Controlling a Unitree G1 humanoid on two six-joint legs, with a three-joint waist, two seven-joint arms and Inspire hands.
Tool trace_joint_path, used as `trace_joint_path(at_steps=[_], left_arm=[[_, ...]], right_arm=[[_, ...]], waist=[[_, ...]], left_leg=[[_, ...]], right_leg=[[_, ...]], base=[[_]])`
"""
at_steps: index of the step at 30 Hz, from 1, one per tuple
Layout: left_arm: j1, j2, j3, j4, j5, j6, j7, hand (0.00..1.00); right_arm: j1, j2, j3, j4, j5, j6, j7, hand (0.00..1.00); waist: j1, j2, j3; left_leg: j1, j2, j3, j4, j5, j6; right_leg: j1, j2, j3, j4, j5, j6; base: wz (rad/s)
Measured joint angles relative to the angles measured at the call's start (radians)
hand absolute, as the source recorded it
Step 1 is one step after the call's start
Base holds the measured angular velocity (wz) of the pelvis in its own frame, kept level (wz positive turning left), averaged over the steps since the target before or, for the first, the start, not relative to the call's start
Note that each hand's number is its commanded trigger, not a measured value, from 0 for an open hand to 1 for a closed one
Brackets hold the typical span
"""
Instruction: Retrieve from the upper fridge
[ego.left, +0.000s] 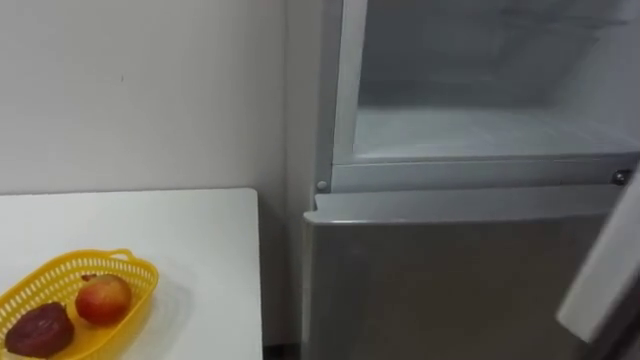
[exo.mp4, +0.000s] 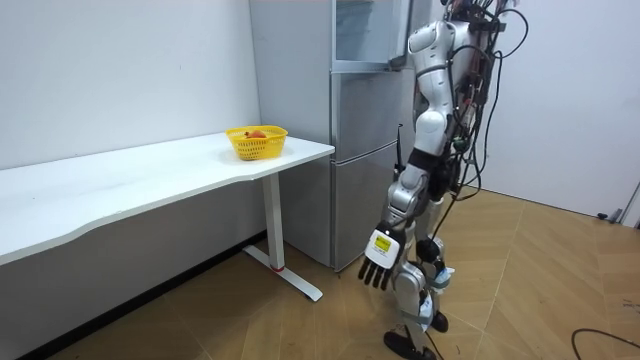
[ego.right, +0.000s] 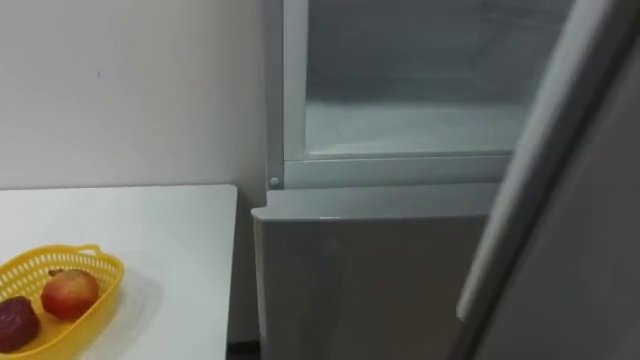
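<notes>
Upper fridge compartment (ego.left: 480, 130) is open, straight ahead in the eye views, with a pale bare-looking shelf floor behind a grey frame. Its open door (ego.right: 540, 170) swings out on the right and cuts across the right side of the view, edge-on and close to the camera. Below the compartment is the lower fridge door (ego.left: 440, 290), grey and closed. Left of the fridge, just beside it, is a white bench (ego.left: 200, 250) against a plain wall (ego.left: 150, 90). A yellow basket (ego.left: 140, 272) sits on the bench near its fridge end, holding a red-yellow apple (ego.left: 103, 299) and a dark red fruit (ego.left: 40, 329) side by side and touching. In the room view the robot stands upright close in front of the fridge, facing it, bench on its left. The left hand (exo.mp4: 378, 262) hangs low beside the thigh on a straight arm, fingers relaxed and pointing at the floor, holding nothing, well apart from fridge and bench.
</notes>
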Motion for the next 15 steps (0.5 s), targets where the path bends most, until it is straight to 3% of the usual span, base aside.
trace_joint_path(at_steps=[7, 11, 15], left_arm=[[-0.002, 0.002, -0.002, 0.005, 0.008, 0.001, 0.007, 0.0], [-0.007, -0.001, -0.033, 0.024, 0.029, 0.015, 0.011, 0.0], [-0.017, -0.001, -0.04, 0.021, 0.04, 0.025, 0.002, 0.0]], right_arm=[[-0.045, -0.007, 0.08, 0.013, -0.167, 0.011, 0.011, 0.0], [-0.15, -0.009, 0.14, 0.113, -0.275, 0.016, 0.009, 0.0], [-0.178, -0.022, 0.14, 0.157, -0.277, 0.026, 0.011, 0.0]], waist=[[0.033, -0.021, 0.0022], [0.042, -0.02, 0.002], [0.043, -0.019, 0.0005]], left_leg=[[-0.014, -0.002, -0.025, 0.017, 0.0, 0.0], [-0.023, -0.002, -0.028, 0.026, 0.0, 0.0], [-0.032, -0.004, -0.049, 0.031, 0.0, 0.002]], right_leg=[[-0.004, -0.004, -0.022, -0.005, 0.001, -0.001], [-0.008, -0.007, -0.029, 0.001, 0.004, -0.005], [-0.006, -0.012, -0.046, 0.002, 0.007, -0.005]], base=[[0.09], [-0.04], [0.09]])
